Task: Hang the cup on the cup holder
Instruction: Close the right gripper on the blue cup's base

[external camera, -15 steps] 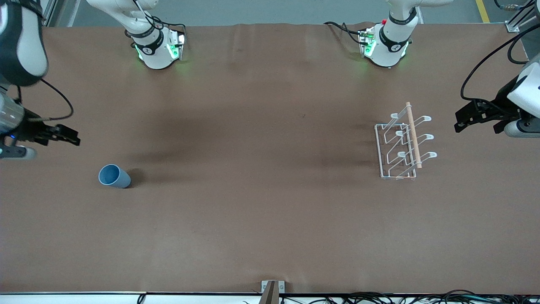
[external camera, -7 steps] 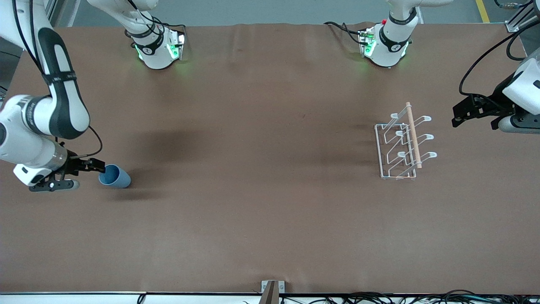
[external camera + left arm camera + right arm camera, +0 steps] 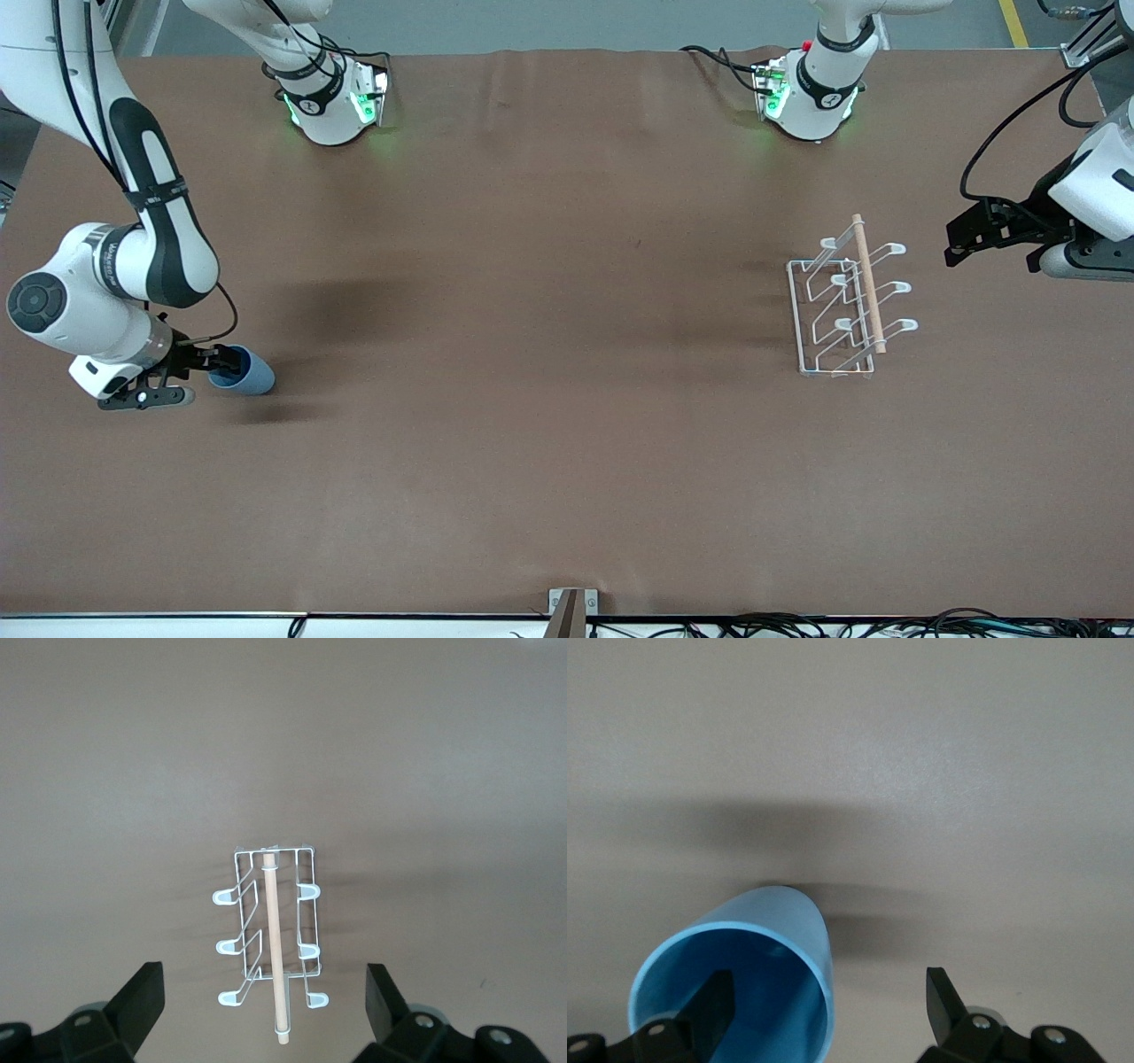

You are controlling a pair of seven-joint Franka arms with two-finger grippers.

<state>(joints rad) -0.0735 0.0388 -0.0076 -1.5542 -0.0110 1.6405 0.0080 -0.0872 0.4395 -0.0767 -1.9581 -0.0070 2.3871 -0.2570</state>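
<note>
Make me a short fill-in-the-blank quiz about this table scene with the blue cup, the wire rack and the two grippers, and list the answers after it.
1. The cup lies on its ____ on the table.
2. One finger of the right gripper sits ____ the cup's mouth, the other outside its wall.
3. The cup holder carries ____ cups.
4. The left gripper, over the table beside the cup holder, is ____.

Missing words: side; inside; no; open
</note>
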